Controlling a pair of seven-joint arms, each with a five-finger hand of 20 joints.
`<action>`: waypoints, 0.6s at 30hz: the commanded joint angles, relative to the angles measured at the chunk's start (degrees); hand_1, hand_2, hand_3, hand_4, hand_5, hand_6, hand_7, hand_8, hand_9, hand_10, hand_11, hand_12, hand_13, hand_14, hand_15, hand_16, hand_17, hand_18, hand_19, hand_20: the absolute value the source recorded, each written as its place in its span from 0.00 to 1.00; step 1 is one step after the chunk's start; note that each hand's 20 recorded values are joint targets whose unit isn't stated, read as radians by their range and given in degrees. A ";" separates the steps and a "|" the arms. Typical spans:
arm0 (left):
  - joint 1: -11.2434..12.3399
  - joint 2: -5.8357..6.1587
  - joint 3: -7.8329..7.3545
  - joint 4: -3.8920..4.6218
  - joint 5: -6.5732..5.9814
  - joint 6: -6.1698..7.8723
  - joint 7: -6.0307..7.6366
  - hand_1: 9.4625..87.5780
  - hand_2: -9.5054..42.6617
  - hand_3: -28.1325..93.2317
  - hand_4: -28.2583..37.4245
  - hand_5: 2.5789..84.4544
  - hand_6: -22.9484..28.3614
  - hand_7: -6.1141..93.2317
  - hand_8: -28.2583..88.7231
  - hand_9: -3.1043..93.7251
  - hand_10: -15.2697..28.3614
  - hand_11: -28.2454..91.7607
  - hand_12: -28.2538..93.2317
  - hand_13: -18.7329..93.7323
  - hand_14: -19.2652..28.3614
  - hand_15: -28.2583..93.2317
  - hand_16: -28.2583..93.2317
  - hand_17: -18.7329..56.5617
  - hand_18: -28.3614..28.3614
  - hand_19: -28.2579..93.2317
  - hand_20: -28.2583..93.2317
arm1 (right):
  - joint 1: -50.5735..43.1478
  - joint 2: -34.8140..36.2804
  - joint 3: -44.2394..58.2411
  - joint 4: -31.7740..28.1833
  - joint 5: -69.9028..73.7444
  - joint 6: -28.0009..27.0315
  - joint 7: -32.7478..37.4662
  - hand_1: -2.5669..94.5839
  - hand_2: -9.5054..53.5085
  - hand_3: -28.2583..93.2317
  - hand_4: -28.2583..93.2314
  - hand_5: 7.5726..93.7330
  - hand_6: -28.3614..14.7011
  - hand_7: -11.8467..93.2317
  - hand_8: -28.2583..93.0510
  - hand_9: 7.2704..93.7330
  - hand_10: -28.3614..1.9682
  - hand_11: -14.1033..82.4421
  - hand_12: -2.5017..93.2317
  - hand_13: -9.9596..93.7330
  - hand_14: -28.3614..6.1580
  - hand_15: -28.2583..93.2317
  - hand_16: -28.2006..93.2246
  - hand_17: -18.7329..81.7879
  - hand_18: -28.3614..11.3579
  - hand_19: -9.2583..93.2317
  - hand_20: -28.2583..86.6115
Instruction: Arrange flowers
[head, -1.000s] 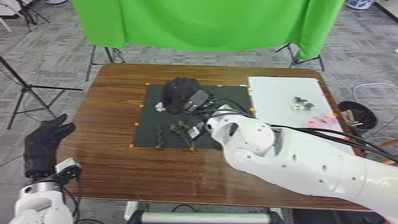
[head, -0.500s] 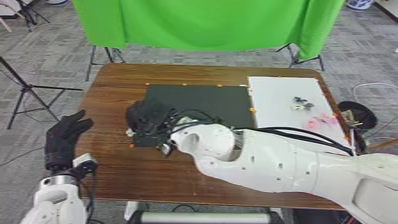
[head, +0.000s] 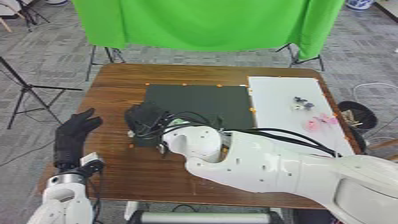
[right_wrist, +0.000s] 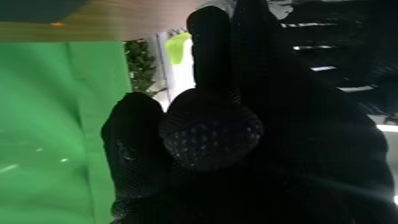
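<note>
My left hand (head: 75, 131), open, is left of the mat (head: 204, 102); my right hand (head: 145, 118) covers its left edge, grip unclear. Right of it lie two flower clusters (head: 328, 119), one pink.

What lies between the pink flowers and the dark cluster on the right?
A strip of white board separates the pink flowers from the cluster, head view.
</note>
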 joint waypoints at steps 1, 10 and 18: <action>0.18 -1.01 1.04 -0.83 0.29 -1.01 0.25 0.17 0.70 0.81 0.00 0.64 0.51 0.20 0.17 0.62 0.69 0.40 0.30 0.57 0.75 0.42 0.18 0.41 0.66 0.29 0.37 | -0.79 -0.59 0.82 3.18 -2.61 -2.50 1.15 0.62 0.00 0.76 0.08 0.82 0.73 0.32 0.25 0.92 0.61 0.19 0.35 1.00 0.81 0.73 0.48 0.89 0.50 1.00 0.69; 0.50 -1.07 0.21 -1.17 -0.34 -0.71 0.51 0.16 0.68 0.81 0.00 0.64 0.51 0.20 0.17 0.62 0.69 0.40 0.30 0.57 0.75 0.42 0.18 0.41 0.66 0.29 0.37 | -0.89 0.44 0.90 3.28 -2.81 -3.51 1.70 0.62 0.00 0.76 0.08 0.82 0.73 0.32 0.25 0.92 0.61 0.19 0.34 0.99 0.81 0.73 0.48 0.88 0.50 1.00 0.69; 0.82 -1.22 0.05 -1.44 0.06 -0.77 0.02 0.11 0.51 0.81 0.00 0.63 0.52 0.20 0.17 0.62 0.70 0.40 0.30 0.57 0.75 0.43 0.18 0.41 0.66 0.29 0.37 | -0.23 1.12 1.11 2.79 -2.51 -5.01 2.19 0.62 0.00 0.76 0.09 0.81 0.74 0.32 0.25 0.91 0.62 0.19 0.34 0.99 0.81 0.72 0.48 0.88 0.50 1.00 0.68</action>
